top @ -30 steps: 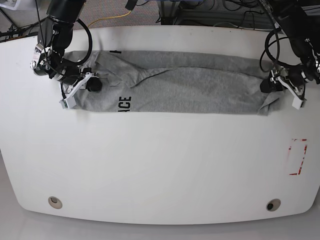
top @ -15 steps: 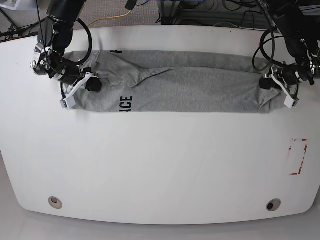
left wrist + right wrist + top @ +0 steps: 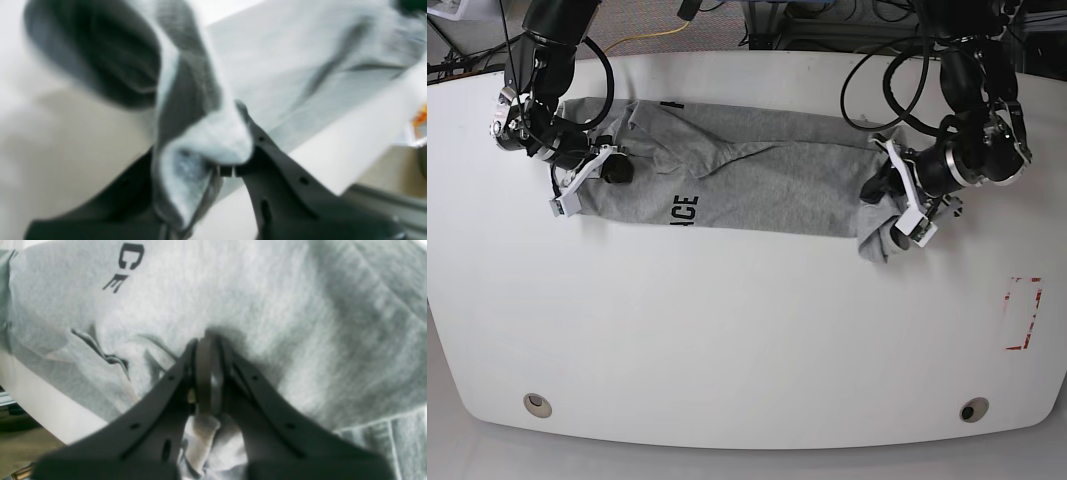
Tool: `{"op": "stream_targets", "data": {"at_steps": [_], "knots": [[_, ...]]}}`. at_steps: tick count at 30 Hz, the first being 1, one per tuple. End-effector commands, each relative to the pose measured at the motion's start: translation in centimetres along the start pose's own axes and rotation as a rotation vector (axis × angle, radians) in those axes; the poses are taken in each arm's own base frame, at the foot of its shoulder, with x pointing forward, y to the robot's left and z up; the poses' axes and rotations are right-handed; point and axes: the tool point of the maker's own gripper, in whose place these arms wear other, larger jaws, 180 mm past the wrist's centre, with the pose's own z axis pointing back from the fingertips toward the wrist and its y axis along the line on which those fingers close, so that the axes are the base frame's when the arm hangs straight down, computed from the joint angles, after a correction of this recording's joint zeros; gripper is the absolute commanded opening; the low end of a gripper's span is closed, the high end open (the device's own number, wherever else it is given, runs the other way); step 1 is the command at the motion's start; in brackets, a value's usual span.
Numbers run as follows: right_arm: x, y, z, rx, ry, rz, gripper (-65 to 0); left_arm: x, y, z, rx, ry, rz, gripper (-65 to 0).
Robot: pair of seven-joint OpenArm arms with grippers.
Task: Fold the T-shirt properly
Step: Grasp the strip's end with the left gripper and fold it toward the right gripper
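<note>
The light grey T-shirt (image 3: pixel 757 185) lies as a long folded band across the far half of the white table (image 3: pixel 747 330), with black letters (image 3: pixel 683 208) near its front edge. My left gripper (image 3: pixel 891 198) is shut on the band's right end, which hangs bunched below it. In the blurred left wrist view, the left gripper (image 3: pixel 230 168) pinches a wad of T-shirt (image 3: pixel 203 140) cloth. My right gripper (image 3: pixel 599 172) is shut on the band's left end. Seen from the right wrist, the right gripper (image 3: pixel 208 373) clamps a fold of T-shirt (image 3: pixel 300 323) fabric.
A red tape rectangle (image 3: pixel 1024 313) marks the table near its right edge. Two round holes (image 3: pixel 537 404) (image 3: pixel 973 410) sit near the front corners. Cables and equipment crowd the floor beyond the far edge.
The left gripper closed on the shirt's right end and carried it leftward and up, bunching the cloth. The right gripper stayed shut in place.
</note>
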Motion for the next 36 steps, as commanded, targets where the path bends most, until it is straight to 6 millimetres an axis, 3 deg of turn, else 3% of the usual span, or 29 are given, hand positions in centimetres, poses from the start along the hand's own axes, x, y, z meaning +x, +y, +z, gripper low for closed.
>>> {"op": "stream_targets", "data": {"at_steps": [1, 5, 14, 17, 23, 26, 29, 31, 33, 36], "knots": [[1.7, 0.1, 0.6, 0.003, -0.047, 0.026, -61.7, 1.3, -0.6, -0.1, -0.011, -0.041, -0.017, -59.9], [1.7, 0.0, 0.7, 0.0, -0.046, 0.027, -61.7, 1.0, -2.2, -1.8, -0.024, -0.009, -0.024, -59.7], [1.7, 0.0, 0.7, 0.002, -0.047, 0.026, -61.7, 1.1, -3.4, -2.8, -0.041, 0.01, -0.047, -59.0], [1.7, 0.0, 0.7, 0.002, -0.047, 0.026, -61.7, 1.4, -3.8, -3.0, -0.05, -0.002, -0.036, -54.0], [1.8, 0.1, 0.6, 0.004, -0.047, 0.03, -61.7, 1.5, -4.1, -3.2, -0.057, -0.005, -0.036, -36.7], [1.8, 0.1, 0.6, 0.004, -0.047, 0.03, -61.7, 2.1, -6.2, -4.1, -0.115, 0.002, -0.074, -32.2], [1.7, 0.1, 0.6, 0.005, -0.046, 0.028, -61.7, 3.7, -9.7, -5.2, -0.196, -0.003, -0.132, -31.1], [1.7, 0.1, 0.6, 0.005, -0.046, 0.028, -61.7, 4.5, -11.0, -5.3, -0.217, -0.005, -0.165, -31.1], [1.8, 0.2, 0.6, 0.005, -0.049, 0.029, -61.7, 5.5, -10.7, -5.0, -0.201, -0.024, -0.185, -31.1], [2.1, 0.2, 0.7, 0.005, -0.052, 0.035, -61.7, 6.2, -7.5, -4.2, -0.104, -0.037, -0.16, -31.1]]}}
